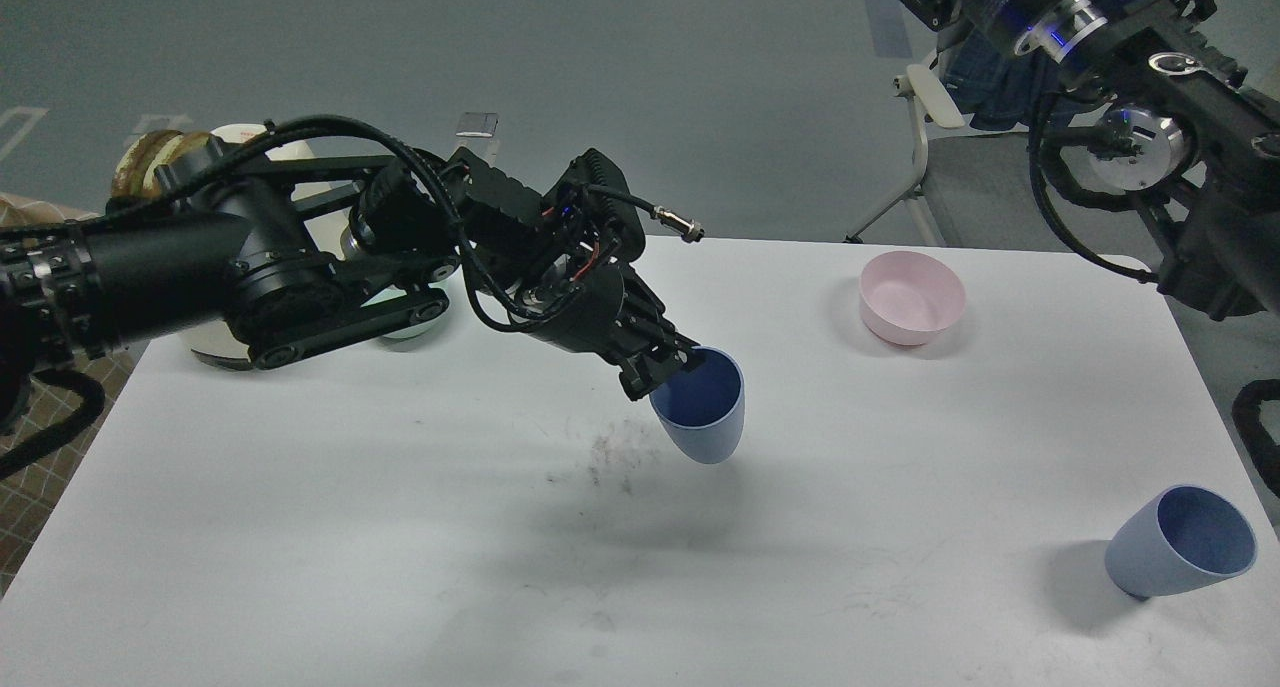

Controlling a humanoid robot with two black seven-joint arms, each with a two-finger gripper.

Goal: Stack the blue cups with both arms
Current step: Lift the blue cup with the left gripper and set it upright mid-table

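Note:
My left gripper [668,367] is shut on the rim of one blue cup [703,419] and holds it over the middle of the white table [400,527], nearly upright, its base just above or on the surface. The second blue cup [1178,542] stands alone, upright, near the table's front right corner. My right arm [1150,127] reaches up at the top right, well away from both cups. Its gripper is partly out of view past the top edge.
A pink bowl [910,298] sits at the back right. A mint-green bowl [405,339] and a cream toaster [205,342] with bread stand at the back left, mostly hidden by my left arm. A chair [935,147] stands behind the table.

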